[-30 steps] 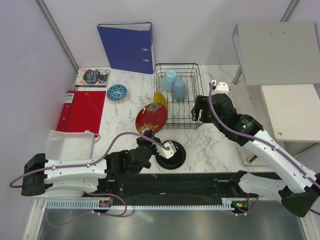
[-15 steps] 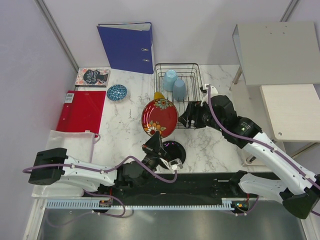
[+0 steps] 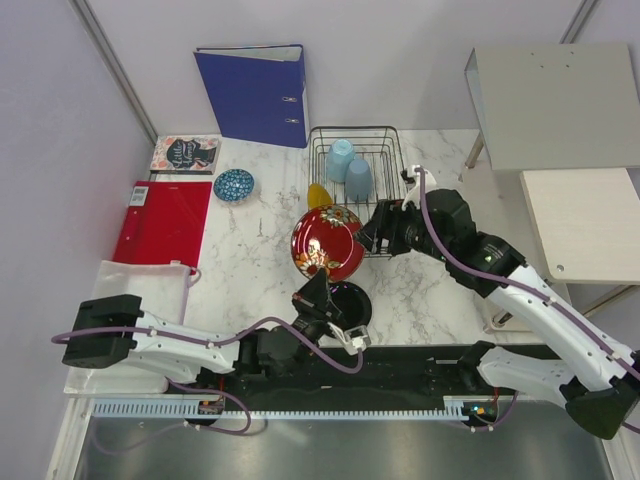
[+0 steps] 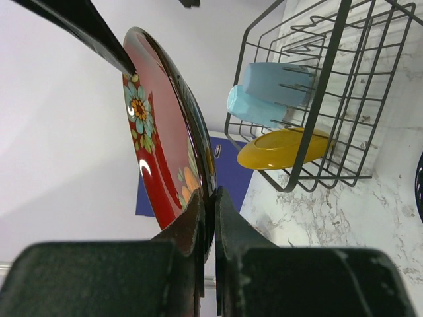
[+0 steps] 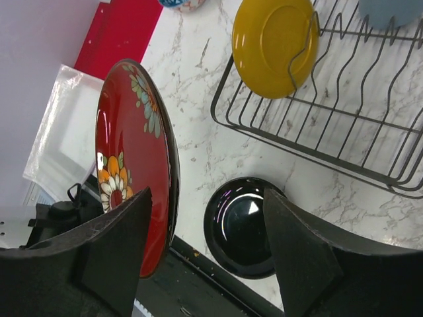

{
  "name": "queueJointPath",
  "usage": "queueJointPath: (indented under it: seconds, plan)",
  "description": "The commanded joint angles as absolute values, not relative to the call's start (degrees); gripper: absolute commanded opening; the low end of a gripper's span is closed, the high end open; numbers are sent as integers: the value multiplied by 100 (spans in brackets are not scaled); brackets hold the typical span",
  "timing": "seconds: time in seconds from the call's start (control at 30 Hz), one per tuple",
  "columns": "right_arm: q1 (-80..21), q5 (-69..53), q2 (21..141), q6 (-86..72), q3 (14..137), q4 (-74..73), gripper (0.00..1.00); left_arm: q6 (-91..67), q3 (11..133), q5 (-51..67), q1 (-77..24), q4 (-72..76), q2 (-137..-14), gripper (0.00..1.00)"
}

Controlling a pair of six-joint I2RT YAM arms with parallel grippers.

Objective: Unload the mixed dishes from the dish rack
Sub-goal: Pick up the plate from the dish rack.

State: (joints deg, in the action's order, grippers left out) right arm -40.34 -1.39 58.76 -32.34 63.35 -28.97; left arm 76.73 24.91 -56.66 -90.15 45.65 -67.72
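My left gripper (image 3: 318,284) is shut on the lower rim of the red floral plate (image 3: 327,243) and holds it face up above the table, in front of the dish rack (image 3: 390,190). In the left wrist view the jaws (image 4: 208,210) pinch the plate's (image 4: 162,132) edge. My right gripper (image 3: 371,233) is open and empty, just right of the plate; in its wrist view the plate (image 5: 129,172) is before its left finger (image 5: 112,257). The rack holds two pale blue cups (image 3: 340,157) (image 3: 358,180) and the yellow plate (image 3: 317,195). The small blue bowl (image 3: 233,184) sits on the table.
A black dish (image 3: 347,306) lies on the table below the held plate. A red folder (image 3: 165,222), a book (image 3: 185,154) and a white bag (image 3: 140,290) lie at the left. A blue ring binder (image 3: 255,93) stands at the back.
My left gripper has carried the red plate a little right and nearer, turning it flatter. My right gripper has swung left, close to the plate.
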Motion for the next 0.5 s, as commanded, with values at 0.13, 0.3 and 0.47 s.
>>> queueJointPath:
  seconds: [0.13, 0.3, 0.47]
  plan:
    - [-4034, -729, 6205, -3217, 6337, -2487, 53, 7576, 2927, -5493, -9114, 4843, -6864, 2]
    - [-4034, -756, 6161, -3217, 6241, -2496, 16, 7410, 2971, -5502, -9132, 4834, -6838, 2]
    - [-4034, -528, 5881, -3199, 6117, -2566, 0, 6902, 3199, -5651, -9088, 4703, -6566, 12]
